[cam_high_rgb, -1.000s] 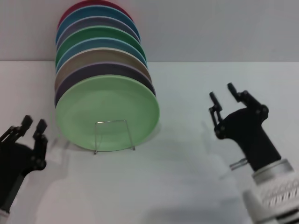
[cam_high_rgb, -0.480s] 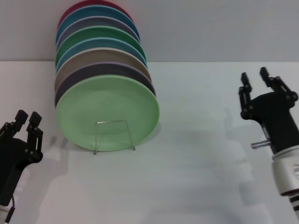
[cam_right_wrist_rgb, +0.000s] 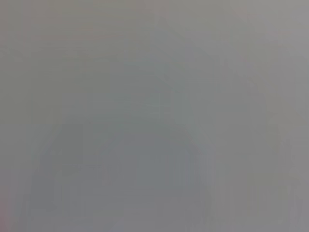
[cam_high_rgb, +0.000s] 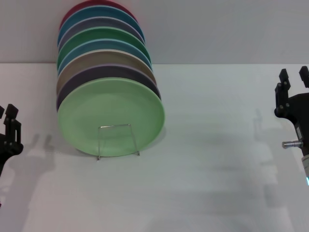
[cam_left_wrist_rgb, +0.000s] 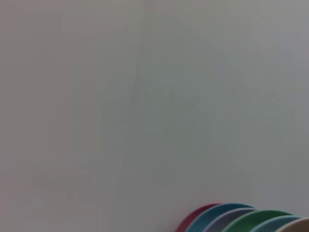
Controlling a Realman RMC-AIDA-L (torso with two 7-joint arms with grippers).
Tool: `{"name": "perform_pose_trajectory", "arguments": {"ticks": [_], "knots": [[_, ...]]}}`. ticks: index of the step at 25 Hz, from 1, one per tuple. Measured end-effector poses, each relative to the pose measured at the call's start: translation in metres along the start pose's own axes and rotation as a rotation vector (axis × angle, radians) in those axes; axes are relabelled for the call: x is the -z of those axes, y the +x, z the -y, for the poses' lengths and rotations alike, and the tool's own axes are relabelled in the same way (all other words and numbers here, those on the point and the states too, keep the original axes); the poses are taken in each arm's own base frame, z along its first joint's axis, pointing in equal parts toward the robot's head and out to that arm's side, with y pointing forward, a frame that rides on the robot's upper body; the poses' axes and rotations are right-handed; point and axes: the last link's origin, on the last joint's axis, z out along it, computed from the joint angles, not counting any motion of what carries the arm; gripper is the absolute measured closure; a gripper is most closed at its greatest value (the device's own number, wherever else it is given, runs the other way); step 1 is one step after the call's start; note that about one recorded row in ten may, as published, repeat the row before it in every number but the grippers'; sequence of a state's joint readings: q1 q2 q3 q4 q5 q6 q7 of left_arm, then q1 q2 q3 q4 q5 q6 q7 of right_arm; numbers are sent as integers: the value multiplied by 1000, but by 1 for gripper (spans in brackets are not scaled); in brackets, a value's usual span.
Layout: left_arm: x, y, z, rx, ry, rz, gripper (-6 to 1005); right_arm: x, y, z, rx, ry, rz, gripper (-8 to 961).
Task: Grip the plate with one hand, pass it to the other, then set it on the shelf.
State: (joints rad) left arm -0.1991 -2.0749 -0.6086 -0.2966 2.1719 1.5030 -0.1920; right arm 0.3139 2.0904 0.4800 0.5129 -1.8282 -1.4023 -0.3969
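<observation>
Pale green plate [cam_high_rgb: 111,117] propped upright at front of the shelf [cam_high_rgb: 117,140] on white desk [cam_high_rgb: 203,145], ahead of other plates [cam_high_rgb: 101,53]. Left claw [cam_high_rgb: 9,126] and right claw [cam_high_rgb: 293,87] both released, empty, well apart at opposite edges.

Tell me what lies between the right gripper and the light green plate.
Only bare white table between right gripper and plate, as the head view shows.
</observation>
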Motion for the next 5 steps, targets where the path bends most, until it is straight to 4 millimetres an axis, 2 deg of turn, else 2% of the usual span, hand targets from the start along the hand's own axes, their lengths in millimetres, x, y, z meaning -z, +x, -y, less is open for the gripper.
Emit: {"name": "perform_pose_trajectory", "arguments": {"ticks": [5], "knots": [[-1,1,3,9,14,-4,737,0,0,2,-6,12,-2,586]]}}
